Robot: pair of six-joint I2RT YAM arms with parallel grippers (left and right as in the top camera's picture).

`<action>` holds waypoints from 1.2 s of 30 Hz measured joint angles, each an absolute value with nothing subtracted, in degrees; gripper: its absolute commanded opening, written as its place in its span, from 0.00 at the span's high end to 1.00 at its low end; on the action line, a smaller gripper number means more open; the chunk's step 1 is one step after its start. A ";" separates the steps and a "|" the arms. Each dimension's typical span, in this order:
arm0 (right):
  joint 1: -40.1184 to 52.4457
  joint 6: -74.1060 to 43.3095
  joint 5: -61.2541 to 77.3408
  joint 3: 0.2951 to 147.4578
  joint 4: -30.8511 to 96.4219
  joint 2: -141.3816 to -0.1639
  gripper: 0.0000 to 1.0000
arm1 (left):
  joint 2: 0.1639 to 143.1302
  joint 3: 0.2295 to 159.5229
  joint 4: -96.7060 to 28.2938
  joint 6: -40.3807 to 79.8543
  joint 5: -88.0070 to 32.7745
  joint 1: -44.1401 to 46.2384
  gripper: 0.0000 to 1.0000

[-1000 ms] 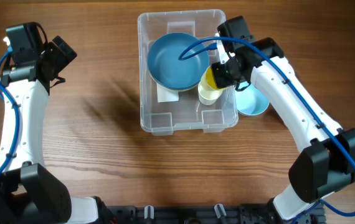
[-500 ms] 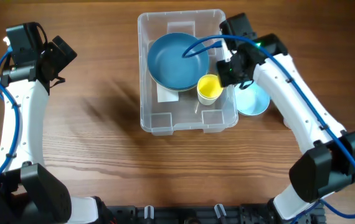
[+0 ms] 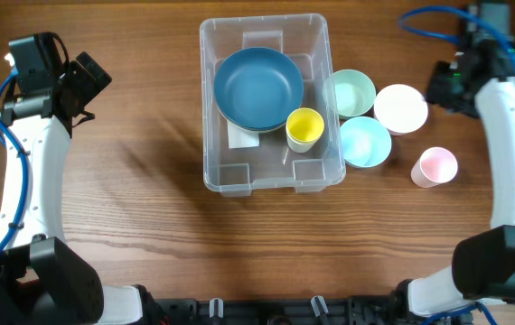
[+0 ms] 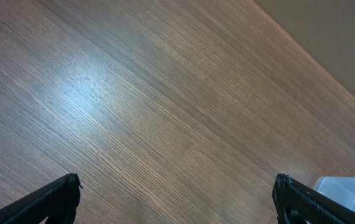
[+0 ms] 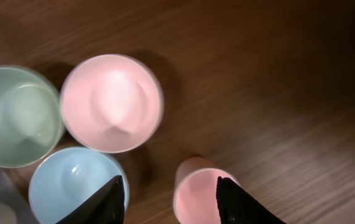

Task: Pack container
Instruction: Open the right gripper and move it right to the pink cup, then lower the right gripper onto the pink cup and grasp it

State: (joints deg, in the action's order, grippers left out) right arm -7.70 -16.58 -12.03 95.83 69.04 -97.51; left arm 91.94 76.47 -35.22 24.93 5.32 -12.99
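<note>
Wooden tabletop [image 3: 149,208] bears the container [image 3: 271,170] between the arms; left gripper [image 4: 177,202] and right gripper [image 5: 171,202] jaws stand open, empty; the right should straddle the pink cup [image 3: 435,167] right of the container, clearing the light-blue bowl [image 3: 366,142].

You see a mint bowl [image 3: 349,93] just left of the whitish bowl [image 3: 401,108], a pale blue bowl [image 3: 365,142] below-left, a pink cup [image 3: 435,167] below-right.

the large clear rectangular plastic bin [image 3: 239,170], round-cornered and rimmed, stands upright and lidless on the wooden table [image 3: 149,226]. a white label [image 3: 238,137] shows on its base. inside, a dark blue bowl [image 3: 258,88] fills the far half, with a yellow cup [image 3: 304,128] just beside it.
</note>
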 measured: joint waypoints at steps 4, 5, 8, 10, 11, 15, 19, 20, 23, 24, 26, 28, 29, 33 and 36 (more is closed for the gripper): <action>-13.47 -17.54 -8.71 95.83 71.72 -97.49 0.52 | 91.94 76.47 -35.22 24.93 5.34 -12.99 0.00; -14.57 -18.15 -8.12 95.83 72.88 -97.49 0.52 | 91.94 76.47 -35.22 24.93 5.34 -12.99 0.00; -17.17 -20.47 -7.05 95.83 77.28 -97.49 0.51 | 91.94 76.47 -35.22 24.93 5.34 -12.99 0.00; -18.26 -22.28 -6.87 95.83 80.05 -97.49 0.51 | 91.94 76.47 -35.22 24.93 5.34 -12.99 0.00; -18.50 -23.18 -6.85 95.83 81.21 -97.49 0.51 | 91.94 76.47 -35.22 24.95 5.34 -12.99 0.00; -18.55 -25.63 -6.87 95.57 82.76 -97.49 0.51 | 91.94 76.47 -35.22 24.93 5.32 -12.99 0.00; -18.55 -27.14 -6.87 92.47 81.82 -97.47 0.51 | 91.94 76.47 -35.22 24.93 5.32 -12.99 0.00; -18.55 -27.66 -7.05 91.18 80.79 -97.47 0.51 | 91.94 76.47 -35.20 24.93 5.32 -12.99 0.00; -18.55 -29.69 -8.27 87.72 78.32 -97.47 0.51 | 91.94 76.47 -35.24 24.93 5.32 -12.99 0.00; -18.55 -30.22 -8.64 86.52 77.21 -97.47 0.51 | 91.94 76.47 -35.22 24.93 5.32 -12.99 0.00; -18.55 -30.89 -9.13 84.38 75.55 -97.47 0.51 | 91.94 76.47 -35.22 24.93 5.34 -12.99 0.00; -18.55 -31.59 -9.32 82.28 73.89 -97.47 0.52 | 91.94 76.47 -35.22 24.93 5.34 -12.99 0.00; -18.55 -31.97 -9.37 81.12 73.08 -97.47 0.52 | 91.94 76.47 -35.22 24.93 5.32 -12.99 0.00; -18.55 -33.71 -9.52 77.93 70.30 -97.47 0.53 | 91.94 76.47 -35.24 24.93 5.32 -12.99 0.00; -18.55 -35.51 -9.52 75.09 66.65 -97.43 0.53 | 91.94 76.47 -35.27 24.93 5.34 -12.99 0.00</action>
State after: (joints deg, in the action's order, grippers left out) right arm -18.55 -35.51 -9.52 75.09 66.65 -97.43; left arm 91.94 76.47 -35.27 24.93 5.34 -12.99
